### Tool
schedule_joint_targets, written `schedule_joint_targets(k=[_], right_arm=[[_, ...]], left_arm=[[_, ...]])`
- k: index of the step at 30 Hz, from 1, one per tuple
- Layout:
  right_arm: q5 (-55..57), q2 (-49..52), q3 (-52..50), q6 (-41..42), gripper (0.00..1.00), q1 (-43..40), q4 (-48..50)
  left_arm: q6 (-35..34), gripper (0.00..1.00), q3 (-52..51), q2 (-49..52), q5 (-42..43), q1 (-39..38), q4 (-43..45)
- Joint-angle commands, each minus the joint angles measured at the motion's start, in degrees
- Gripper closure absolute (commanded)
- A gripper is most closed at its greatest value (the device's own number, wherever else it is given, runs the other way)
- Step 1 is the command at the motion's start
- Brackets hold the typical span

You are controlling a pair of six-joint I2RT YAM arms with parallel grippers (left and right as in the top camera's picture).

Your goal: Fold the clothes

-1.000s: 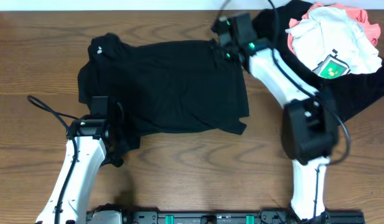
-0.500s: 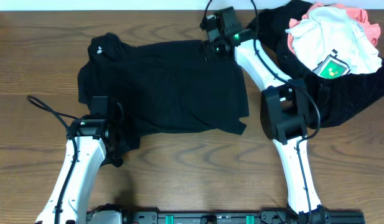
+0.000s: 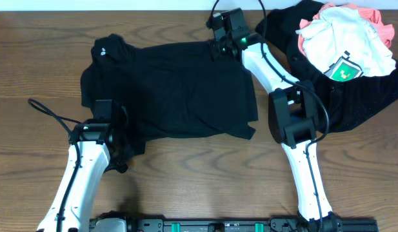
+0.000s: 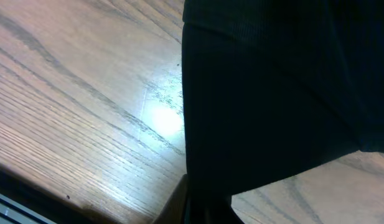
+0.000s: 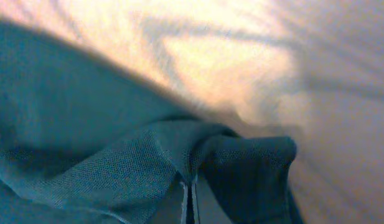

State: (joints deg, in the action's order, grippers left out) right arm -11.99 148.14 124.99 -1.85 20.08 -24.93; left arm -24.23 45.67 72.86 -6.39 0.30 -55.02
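shirt: black soft-fabric shirt (image 3: 173, 90) spread unfolded, centre-left of wooden worktop (image 3: 31, 38) | grip: left fingers (image 3: 120, 158) closed on its near-left corner, right fingers (image 3: 218, 50) pinching its far edge | progress: first fold not yet made; heap of white, coral-pink and black garments (image 3: 347, 45) untouched at far-right corner

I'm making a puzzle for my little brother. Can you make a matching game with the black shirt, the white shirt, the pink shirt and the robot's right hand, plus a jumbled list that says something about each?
Things:
1. black shirt
2. white shirt
3. pink shirt
4. right hand

Clues:
A. peeks out from under another shirt
B. pinches the far edge of a shirt
C. lies spread out in the middle of the table
D. has a green print

Pairs: 1-C, 2-D, 3-A, 4-B
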Motion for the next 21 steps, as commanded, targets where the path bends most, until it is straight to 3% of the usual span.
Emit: schedule_joint_targets(k=[1, 13, 14, 15, 17, 18, 19, 21], right_arm=[[1.97, 0.11, 2.25, 4.02, 0.99, -1.6, 2.43], [7.54, 0.13, 2.51, 11.1, 0.99, -5.14, 16.13], [7.54, 0.13, 2.51, 11.08, 0.91, -5.14, 16.94], [7.54, 0.13, 2.51, 11.08, 0.73, -5.11, 17.92], [7.78, 0.11, 2.51, 11.06, 0.51, -5.11, 19.21], [8.26, -0.13, 2.51, 11.1, 0.28, -5.14, 19.47], [8.96, -0.55, 2.51, 11.26, 0.12, -5.2, 19.23], [8.76, -1.79, 2.51, 11.26, 0.12, -5.46, 17.35]], left_arm=[[-0.74, 0.94, 0.7, -0.31, -0.7, -0.07, -0.24], [-0.74, 0.94, 0.7, -0.31, -0.7, -0.07, -0.24], [-0.74, 0.94, 0.7, -0.31, -0.72, -0.07, -0.24], [-0.74, 0.94, 0.7, -0.31, -0.72, -0.07, -0.22], [-0.74, 0.94, 0.7, -0.28, -0.72, -0.07, -0.22], [-0.74, 0.94, 0.7, -0.26, -0.7, -0.07, -0.22], [-0.74, 0.94, 0.7, -0.26, -0.72, -0.07, -0.24], [-0.74, 0.94, 0.7, -0.26, -0.72, -0.07, -0.24]])
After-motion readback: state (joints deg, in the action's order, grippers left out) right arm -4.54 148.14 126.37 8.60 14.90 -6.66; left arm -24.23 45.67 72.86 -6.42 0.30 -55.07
